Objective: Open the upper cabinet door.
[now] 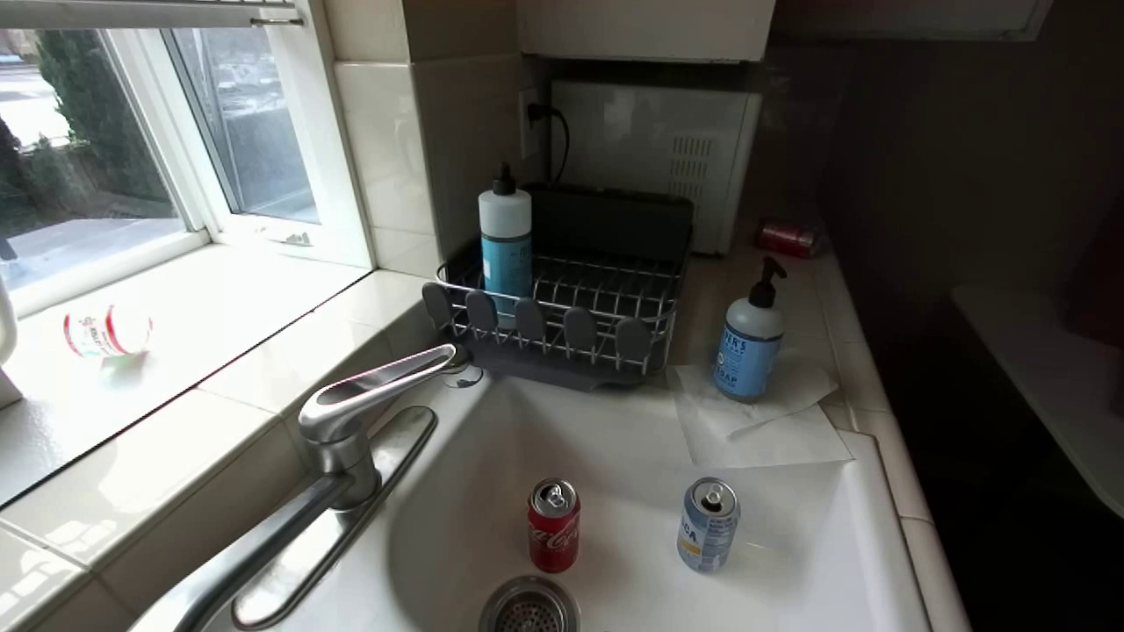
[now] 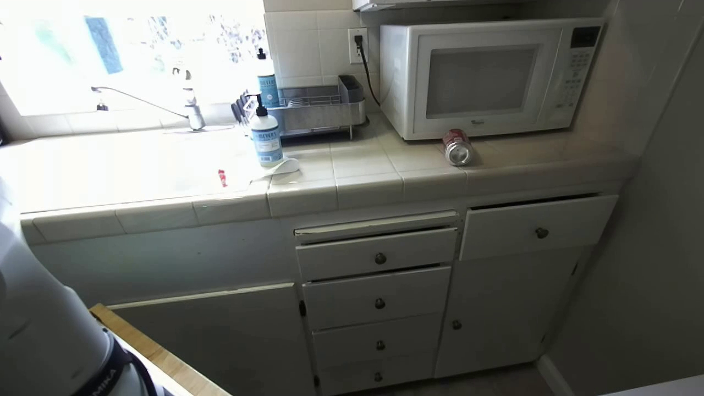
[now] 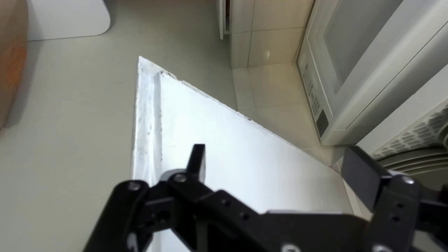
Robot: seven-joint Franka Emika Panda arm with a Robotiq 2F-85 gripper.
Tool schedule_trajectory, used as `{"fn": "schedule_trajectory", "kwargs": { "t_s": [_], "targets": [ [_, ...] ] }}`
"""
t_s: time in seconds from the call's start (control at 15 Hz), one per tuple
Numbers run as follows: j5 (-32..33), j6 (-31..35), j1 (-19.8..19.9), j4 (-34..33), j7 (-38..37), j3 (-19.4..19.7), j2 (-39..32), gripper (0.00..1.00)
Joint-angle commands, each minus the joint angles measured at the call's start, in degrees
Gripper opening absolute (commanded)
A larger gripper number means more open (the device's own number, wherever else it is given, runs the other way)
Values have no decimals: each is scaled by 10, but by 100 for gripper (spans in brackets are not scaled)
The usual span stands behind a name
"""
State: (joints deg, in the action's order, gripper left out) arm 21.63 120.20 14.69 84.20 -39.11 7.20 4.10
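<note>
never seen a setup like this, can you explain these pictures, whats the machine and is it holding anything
The machine is a robot arm; part of it shows in an exterior view. Two pictures come from cameras outside it, and the close-up from a camera on its wrist. There you see its black hand, wide open and apparently holding nothing. Beyond it is a white panel, probably the upper cabinet door standing open, with stacked plates to the right. In the sink stand a red can and a pale blue can, with a soap bottle and dish rack nearby. On the counter, another red can lies in front of the microwave.
</note>
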Motion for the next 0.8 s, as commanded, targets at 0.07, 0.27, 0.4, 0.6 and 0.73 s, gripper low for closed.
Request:
{"fn": "schedule_trajectory", "kwargs": {
  "t_s": [0.07, 0.27, 0.4, 0.6, 0.73],
  "targets": [
    [11, 18, 15, -33, -82, 10, -25, 100],
    [10, 21, 25, -47, -88, 17, -31, 100],
    [11, 23, 30, -55, -92, 22, -34, 100],
    [6, 41, 46, -64, -85, 38, -43, 100],
    [-13, 58, 57, -71, -77, 52, -55, 100]
  ]
}}
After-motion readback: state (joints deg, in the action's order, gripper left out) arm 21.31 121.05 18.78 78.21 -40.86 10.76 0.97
